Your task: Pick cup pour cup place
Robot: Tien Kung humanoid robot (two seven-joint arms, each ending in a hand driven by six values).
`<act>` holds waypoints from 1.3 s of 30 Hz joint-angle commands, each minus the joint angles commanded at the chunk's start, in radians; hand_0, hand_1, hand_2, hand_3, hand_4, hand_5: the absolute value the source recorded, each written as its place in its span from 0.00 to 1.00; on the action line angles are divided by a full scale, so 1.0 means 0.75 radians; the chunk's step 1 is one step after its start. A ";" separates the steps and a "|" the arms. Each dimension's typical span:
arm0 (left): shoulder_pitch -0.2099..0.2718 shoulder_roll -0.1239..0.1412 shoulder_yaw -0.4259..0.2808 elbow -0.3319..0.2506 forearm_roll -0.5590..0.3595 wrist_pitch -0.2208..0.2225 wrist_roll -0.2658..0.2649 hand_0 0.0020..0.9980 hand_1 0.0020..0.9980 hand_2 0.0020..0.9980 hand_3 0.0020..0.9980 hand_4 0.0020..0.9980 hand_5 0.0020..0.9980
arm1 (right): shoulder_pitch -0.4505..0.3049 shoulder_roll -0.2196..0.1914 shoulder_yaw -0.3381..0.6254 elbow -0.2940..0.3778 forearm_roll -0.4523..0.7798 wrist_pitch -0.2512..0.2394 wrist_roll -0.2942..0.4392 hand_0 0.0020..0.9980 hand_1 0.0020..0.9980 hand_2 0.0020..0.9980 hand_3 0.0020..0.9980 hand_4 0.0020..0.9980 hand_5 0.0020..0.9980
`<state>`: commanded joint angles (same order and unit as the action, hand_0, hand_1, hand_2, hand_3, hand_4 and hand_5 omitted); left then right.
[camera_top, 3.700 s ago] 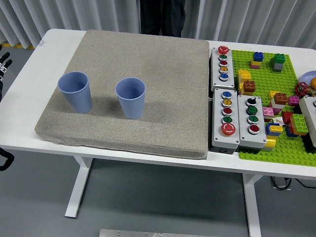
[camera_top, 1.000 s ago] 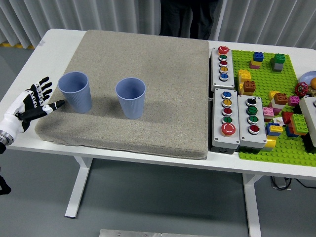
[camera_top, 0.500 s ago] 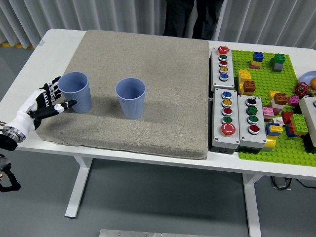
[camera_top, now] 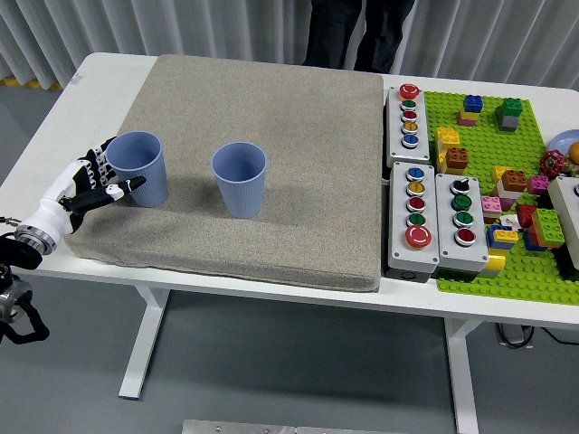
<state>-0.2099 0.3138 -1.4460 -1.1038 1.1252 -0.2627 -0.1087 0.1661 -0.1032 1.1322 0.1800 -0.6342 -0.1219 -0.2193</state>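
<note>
Here the pick step is under way: the left hand (camera_top: 93, 183) sits at the left side of the left cup (camera_top: 138, 169), fingers spread and open, thumb reaching toward the cup's lower wall, but not closed on it; whether any fingertip touches the cup is hard to tell. That cup stands upright on the grey mat (camera_top: 298, 117), near its left edge, with the second cup (camera_top: 240, 179) upright a little to its right, the two apart. The right hand is out of view. A person (camera_top: 348, 32) stands at the far side, only dark trouser legs showing. Next, I judge, the hand must slide further around the cup and close on its wall without tipping it, then lift it for pouring into the second cup.
</note>
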 joint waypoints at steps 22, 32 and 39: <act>-0.028 -0.009 0.051 0.014 -0.006 0.003 0.004 1.00 1.00 1.00 1.00 1.00 0.25 | 0.006 -0.001 -0.003 0.000 0.006 0.001 0.001 0.72 0.69 0.73 0.70 0.31 0.31; -0.046 -0.017 0.076 0.019 -0.017 0.005 0.007 1.00 0.99 1.00 1.00 0.98 0.24 | 0.008 -0.002 -0.001 0.000 0.002 0.001 0.001 0.72 0.69 0.73 0.70 0.31 0.31; -0.066 -0.027 0.086 0.035 -0.020 0.009 0.006 1.00 0.99 1.00 1.00 0.98 0.25 | 0.012 -0.003 -0.006 0.000 0.010 0.001 0.002 0.72 0.69 0.73 0.70 0.31 0.31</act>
<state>-0.2593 0.2933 -1.3817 -1.0775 1.1100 -0.2558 -0.1039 0.1750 -0.1056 1.1278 0.1800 -0.6270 -0.1212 -0.2175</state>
